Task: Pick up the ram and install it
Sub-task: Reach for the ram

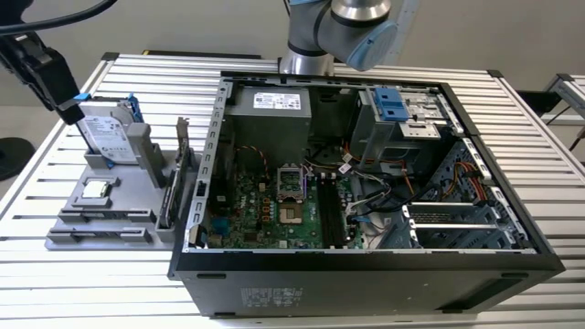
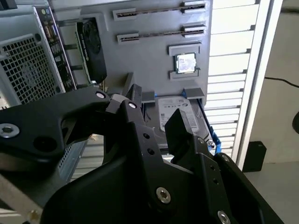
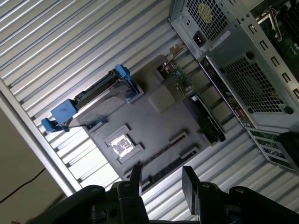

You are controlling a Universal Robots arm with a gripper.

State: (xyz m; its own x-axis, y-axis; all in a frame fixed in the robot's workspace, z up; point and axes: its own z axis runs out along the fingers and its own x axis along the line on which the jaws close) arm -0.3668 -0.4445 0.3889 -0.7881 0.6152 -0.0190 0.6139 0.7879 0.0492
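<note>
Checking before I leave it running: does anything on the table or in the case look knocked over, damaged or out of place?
Nothing stands out. The hard drive, expansion card and ram all sit in their places in the grey holder, and the open gripper is empty.

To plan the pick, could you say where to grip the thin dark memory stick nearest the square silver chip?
Probably mid-length on the thin dark memory stick, along its exposed long edge, coming straight down onto the grey tray: it stands on edge in a slot, grey blocks holding both ends.
</note>
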